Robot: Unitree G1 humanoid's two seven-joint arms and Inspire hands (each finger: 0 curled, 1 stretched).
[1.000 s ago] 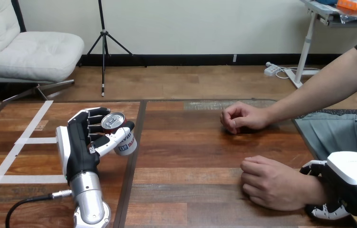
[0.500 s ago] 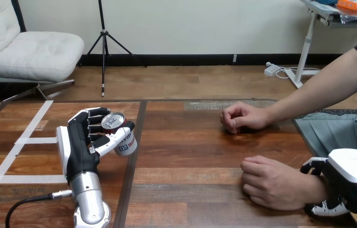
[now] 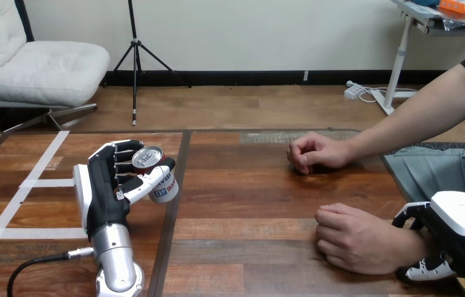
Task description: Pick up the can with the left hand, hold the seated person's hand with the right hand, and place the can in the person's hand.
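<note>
Pick-up part looks done to me: the left hand [image 3: 109, 185] has fingers and thumb wrapped round the drink can [image 3: 155, 162], tilted, over the left side of the counter [image 3: 248, 204]. The right hand [image 3: 456, 238] curls round the wrist of the person's near hand [image 3: 353, 238], which sits knuckles-up in a loose fist. What's left is carrying the can across, and that palm needs opening first, I reckon. The can's white label has blue and red print, too small to read.
</note>
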